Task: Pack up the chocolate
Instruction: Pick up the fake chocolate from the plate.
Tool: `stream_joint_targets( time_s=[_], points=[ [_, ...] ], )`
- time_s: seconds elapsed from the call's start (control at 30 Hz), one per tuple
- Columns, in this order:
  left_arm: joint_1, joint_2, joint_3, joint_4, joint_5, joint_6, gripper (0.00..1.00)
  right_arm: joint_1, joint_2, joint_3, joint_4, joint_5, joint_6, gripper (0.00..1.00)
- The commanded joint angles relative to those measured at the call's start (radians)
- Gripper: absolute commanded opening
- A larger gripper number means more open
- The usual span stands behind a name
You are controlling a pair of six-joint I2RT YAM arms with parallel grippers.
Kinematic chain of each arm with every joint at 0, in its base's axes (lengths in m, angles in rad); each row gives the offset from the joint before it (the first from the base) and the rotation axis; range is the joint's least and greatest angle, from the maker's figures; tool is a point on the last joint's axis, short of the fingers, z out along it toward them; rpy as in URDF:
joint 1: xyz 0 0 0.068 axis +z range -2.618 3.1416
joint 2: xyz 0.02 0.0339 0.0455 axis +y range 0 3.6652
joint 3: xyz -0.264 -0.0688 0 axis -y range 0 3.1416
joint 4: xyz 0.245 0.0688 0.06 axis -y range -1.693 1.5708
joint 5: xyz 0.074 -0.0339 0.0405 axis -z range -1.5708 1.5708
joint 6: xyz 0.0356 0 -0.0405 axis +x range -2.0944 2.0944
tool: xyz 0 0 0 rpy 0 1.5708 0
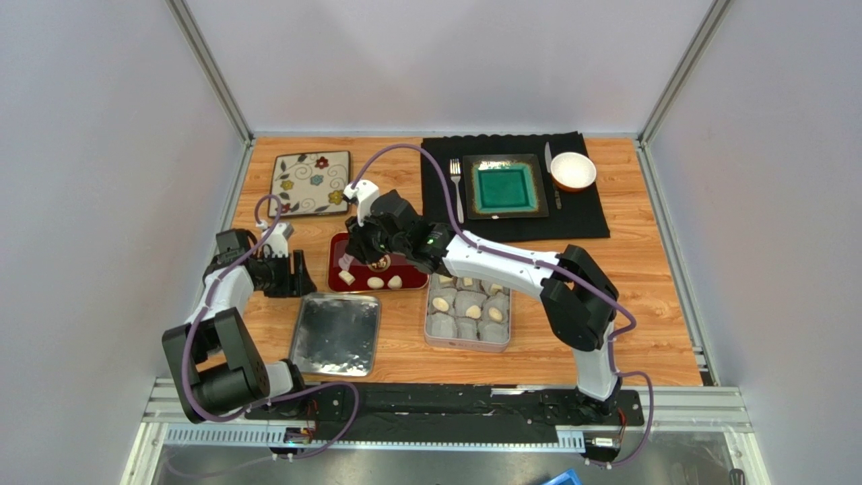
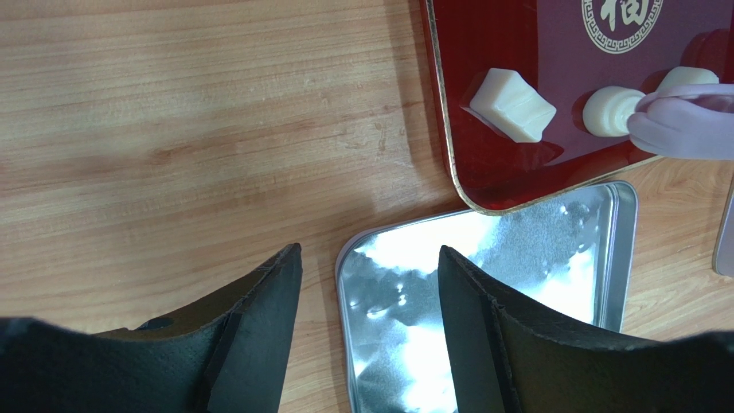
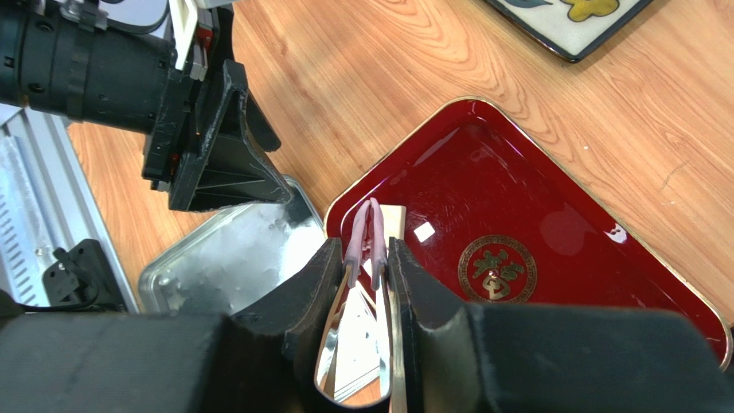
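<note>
Right end effector clamps tongs over tray; a chocolate sits partly hidden behind them. Left end effector open above desk.

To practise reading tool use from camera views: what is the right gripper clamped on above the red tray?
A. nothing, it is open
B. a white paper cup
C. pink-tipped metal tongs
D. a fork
C: in the right wrist view the right gripper is shut on metal tongs, whose pink tips reach over the red tray.
</note>
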Motion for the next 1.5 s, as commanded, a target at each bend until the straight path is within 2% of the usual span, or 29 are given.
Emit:
stream_joint_targets(
  time_s=[0.0,0.17,0.67,1.47],
  points=[
    [0.025,-0.016,0.010,0.021,0.048,0.029,0.67,0.014,0.016,0.056,0.034,0.050,-0.033,0.11],
    [0.029,-0.027,0.014,0.004,0.071,0.029,0.66,0.025,0.036,0.053,0.045,0.070,-0.036,0.15],
    [0.037,-0.046,0.030,-0.017,0.091,0.043,0.67,0.034,0.066,0.069,0.072,0.119,-0.036,0.39],
    [0.046,-0.044,0.039,-0.019,0.114,0.035,0.67,0.036,0.106,0.087,0.072,0.116,-0.057,0.40]
  ],
)
